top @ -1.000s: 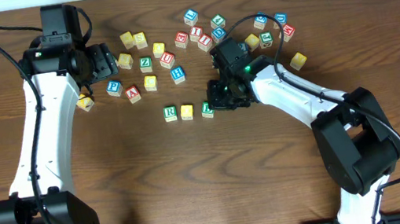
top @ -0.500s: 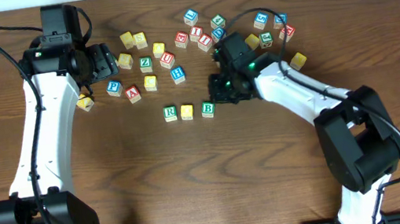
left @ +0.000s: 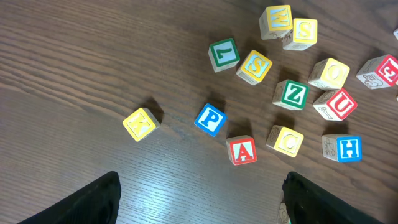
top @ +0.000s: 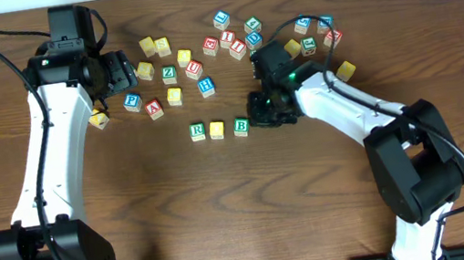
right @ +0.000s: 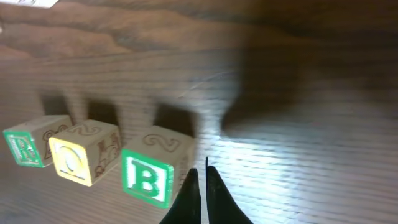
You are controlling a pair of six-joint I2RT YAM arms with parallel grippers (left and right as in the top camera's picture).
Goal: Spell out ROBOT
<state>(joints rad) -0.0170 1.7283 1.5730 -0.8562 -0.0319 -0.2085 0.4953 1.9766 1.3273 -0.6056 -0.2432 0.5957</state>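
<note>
Three blocks stand in a row mid-table: green R (top: 198, 131) (right: 28, 147), yellow O (top: 217, 129) (right: 81, 160) and green B (top: 241, 127) (right: 149, 175). My right gripper (top: 263, 117) (right: 203, 177) is shut and empty, its tips just right of the B block and close against its side. My left gripper (top: 118, 73) is open and empty, hovering above the loose letters at the back left; its fingers show at the lower corners of the left wrist view (left: 199, 199).
Loose blocks lie at the back: yellow K (left: 139, 123), blue P (left: 210, 119), red A (left: 241, 150), green Z (left: 292, 94), red U (left: 339, 104), blue H (left: 345, 148). More blocks cluster at the back right (top: 306, 36), and a yellow one (top: 346, 70) lies apart.
My right gripper has drawn off the B block, moved up and right, then come back down shut beside it. The B block now stands free in the row. The left arm is still.
</note>
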